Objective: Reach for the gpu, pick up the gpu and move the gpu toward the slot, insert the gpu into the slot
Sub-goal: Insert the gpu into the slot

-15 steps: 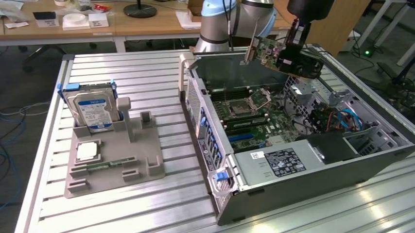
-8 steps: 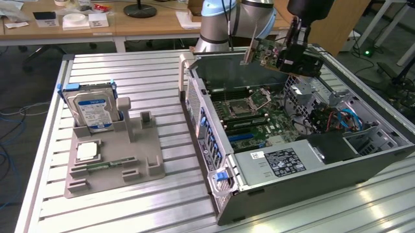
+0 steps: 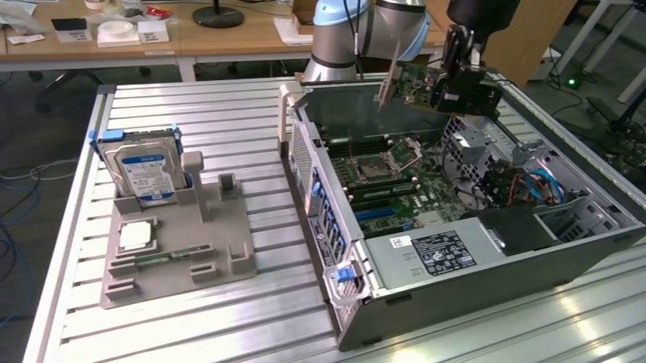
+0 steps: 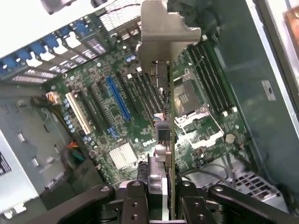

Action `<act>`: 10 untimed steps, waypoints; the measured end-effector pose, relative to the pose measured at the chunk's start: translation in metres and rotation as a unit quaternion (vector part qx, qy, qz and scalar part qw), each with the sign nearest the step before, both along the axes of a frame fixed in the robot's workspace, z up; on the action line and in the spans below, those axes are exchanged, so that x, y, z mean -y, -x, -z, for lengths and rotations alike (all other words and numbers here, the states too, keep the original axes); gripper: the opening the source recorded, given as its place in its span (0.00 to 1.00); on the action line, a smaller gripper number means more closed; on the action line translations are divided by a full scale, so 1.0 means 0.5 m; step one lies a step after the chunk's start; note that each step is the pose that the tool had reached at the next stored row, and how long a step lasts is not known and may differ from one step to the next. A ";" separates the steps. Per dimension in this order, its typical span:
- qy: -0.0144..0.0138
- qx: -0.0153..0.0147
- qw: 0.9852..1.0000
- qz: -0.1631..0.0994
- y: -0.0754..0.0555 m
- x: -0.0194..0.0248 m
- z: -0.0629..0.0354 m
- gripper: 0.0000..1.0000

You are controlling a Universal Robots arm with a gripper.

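My gripper (image 3: 456,85) hangs above the back of the open computer case, shut on the gpu (image 3: 409,82). This green card stands on edge with its pale metal bracket (image 3: 386,89) upright at one end. In the wrist view the gpu (image 4: 172,121) runs edgewise between my black fingers (image 4: 135,203), and its bracket (image 4: 163,32) is at the far end. It is held clear above the board. Long narrow slots lie side by side on the motherboard, among them a blue slot (image 4: 117,98) and a white one (image 4: 78,112), off to the side of the card.
The case (image 3: 333,227) has tall metal walls and a power supply (image 3: 444,253) at its near end. The silver processor socket (image 3: 389,159) and blue cables (image 3: 535,185) lie inside. On the exterior view's left, a grey fixture (image 3: 227,249) holds a hard drive (image 3: 147,174).
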State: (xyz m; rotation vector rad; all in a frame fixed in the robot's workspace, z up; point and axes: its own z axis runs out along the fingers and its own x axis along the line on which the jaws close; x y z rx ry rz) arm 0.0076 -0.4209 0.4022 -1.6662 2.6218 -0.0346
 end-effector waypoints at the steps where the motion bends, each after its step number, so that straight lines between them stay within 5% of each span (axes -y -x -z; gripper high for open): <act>1: 0.000 0.000 1.000 -0.009 0.000 0.0000 0.000 0.28; 5: 0.000 0.000 0.999 -0.044 0.000 0.0000 0.000 0.28; 10: 0.000 0.000 0.996 -0.089 0.000 0.0000 0.000 0.28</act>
